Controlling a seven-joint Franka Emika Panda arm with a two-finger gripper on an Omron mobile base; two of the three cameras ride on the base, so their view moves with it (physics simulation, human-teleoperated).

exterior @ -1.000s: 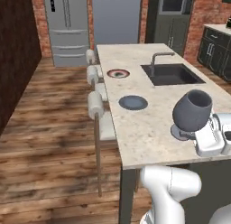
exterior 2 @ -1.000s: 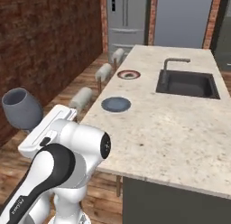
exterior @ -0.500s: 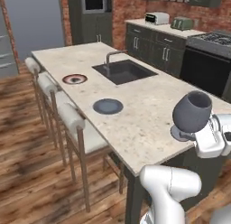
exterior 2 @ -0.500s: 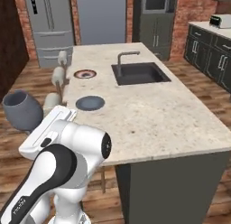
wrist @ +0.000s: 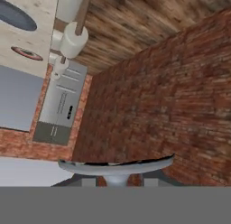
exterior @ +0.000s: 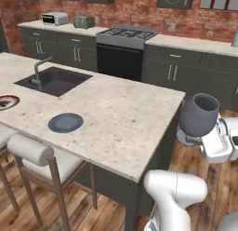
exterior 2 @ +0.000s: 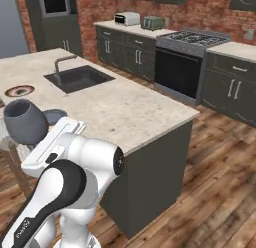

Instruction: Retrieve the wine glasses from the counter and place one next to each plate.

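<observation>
Nearest the base, the white two-finger gripper is closed on the stem of a dark grey smoky wine glass, carried upright off the edge of the beige stone island. Beyond lie the slate-blue round plate and the red-rimmed white plate. Risk: a fast swing could tip the top-heavy bowl in the narrow grip, or knock its foot on the island edge.
</observation>
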